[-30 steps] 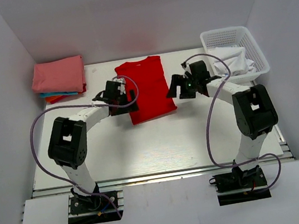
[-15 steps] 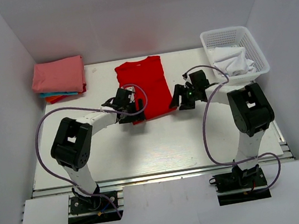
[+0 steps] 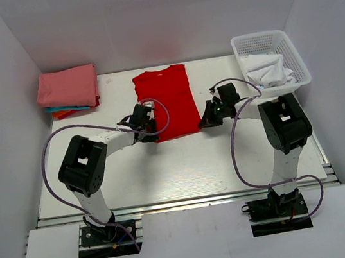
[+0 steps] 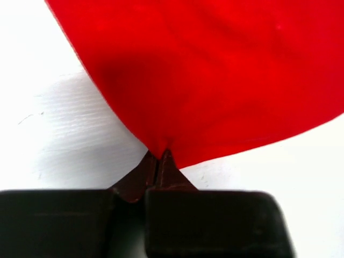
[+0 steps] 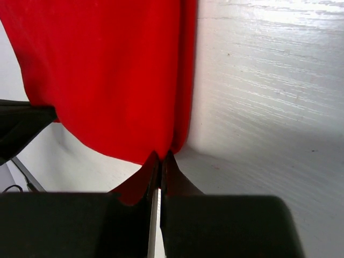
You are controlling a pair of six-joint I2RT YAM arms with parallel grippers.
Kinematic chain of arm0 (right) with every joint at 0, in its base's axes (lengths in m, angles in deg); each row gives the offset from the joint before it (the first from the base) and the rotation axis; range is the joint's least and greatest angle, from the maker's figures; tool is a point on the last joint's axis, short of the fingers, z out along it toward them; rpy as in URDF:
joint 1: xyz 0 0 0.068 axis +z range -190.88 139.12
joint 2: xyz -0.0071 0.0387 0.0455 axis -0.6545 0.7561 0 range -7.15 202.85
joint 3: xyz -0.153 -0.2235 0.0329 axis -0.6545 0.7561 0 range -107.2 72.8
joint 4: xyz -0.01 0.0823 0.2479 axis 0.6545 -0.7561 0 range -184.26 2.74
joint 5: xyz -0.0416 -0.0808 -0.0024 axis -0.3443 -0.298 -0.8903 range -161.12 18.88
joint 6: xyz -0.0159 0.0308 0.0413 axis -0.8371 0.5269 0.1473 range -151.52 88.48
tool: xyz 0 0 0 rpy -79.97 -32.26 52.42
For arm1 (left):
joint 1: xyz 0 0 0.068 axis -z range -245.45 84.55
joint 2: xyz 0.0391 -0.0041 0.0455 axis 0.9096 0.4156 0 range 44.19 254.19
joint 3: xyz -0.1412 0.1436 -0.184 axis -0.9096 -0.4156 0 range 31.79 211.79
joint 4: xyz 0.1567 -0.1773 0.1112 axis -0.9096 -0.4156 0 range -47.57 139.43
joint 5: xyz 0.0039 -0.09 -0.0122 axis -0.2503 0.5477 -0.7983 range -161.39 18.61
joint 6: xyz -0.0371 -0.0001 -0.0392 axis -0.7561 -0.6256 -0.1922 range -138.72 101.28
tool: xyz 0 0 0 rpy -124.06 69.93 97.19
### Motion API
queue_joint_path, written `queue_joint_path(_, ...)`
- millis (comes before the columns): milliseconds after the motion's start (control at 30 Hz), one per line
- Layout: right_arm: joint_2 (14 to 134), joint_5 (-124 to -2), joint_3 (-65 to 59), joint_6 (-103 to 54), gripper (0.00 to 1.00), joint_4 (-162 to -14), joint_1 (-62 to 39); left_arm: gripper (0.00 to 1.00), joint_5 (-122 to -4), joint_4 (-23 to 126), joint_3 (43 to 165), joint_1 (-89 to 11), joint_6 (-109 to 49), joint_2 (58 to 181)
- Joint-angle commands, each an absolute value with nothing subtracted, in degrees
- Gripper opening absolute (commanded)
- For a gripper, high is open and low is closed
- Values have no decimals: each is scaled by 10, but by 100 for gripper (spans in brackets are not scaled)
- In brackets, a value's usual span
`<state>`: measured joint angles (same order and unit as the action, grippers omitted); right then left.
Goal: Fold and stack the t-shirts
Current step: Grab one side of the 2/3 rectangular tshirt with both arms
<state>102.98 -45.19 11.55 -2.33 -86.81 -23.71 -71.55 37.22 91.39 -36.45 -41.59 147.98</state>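
A bright red t-shirt (image 3: 169,100) lies folded into a long strip in the middle of the table, collar end far. My left gripper (image 3: 153,128) is shut on its near left corner, and the wrist view shows the red cloth (image 4: 215,80) pinched at my left gripper (image 4: 158,156). My right gripper (image 3: 202,122) is shut on the near right corner; there the cloth (image 5: 113,80) bunches into my right gripper (image 5: 161,158). A stack of folded t-shirts (image 3: 68,89), pink on top with teal and orange-red below, sits at the far left.
A white mesh basket (image 3: 291,53) holding white cloth (image 3: 267,69) stands at the far right. Grey walls close in the table on the left, back and right. Purple cables loop from both arms over the table.
Both grippers have dropped to the shirt's near corners and gone from open to shut on the cloth. The shirt itself lies where it did.
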Motion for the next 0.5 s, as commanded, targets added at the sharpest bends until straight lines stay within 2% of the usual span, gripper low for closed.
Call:
queue_joint_path(0,1018,-428,126,-17,0,-841,-236,0,-699,364,895,-364,-401,1477)
queue_joint_path(100,1004,-429,136,-18,0,-839,-236,0,-686,369,896,-358,-396,1470)
queue_joint_path(300,927,-430,185,-31,0,-856,-231,0,-645,355,855,-347,-390,1359)
queue_joint_path(467,790,-443,255,-37,0,-911,-230,0,-526,325,819,-334,-390,1249)
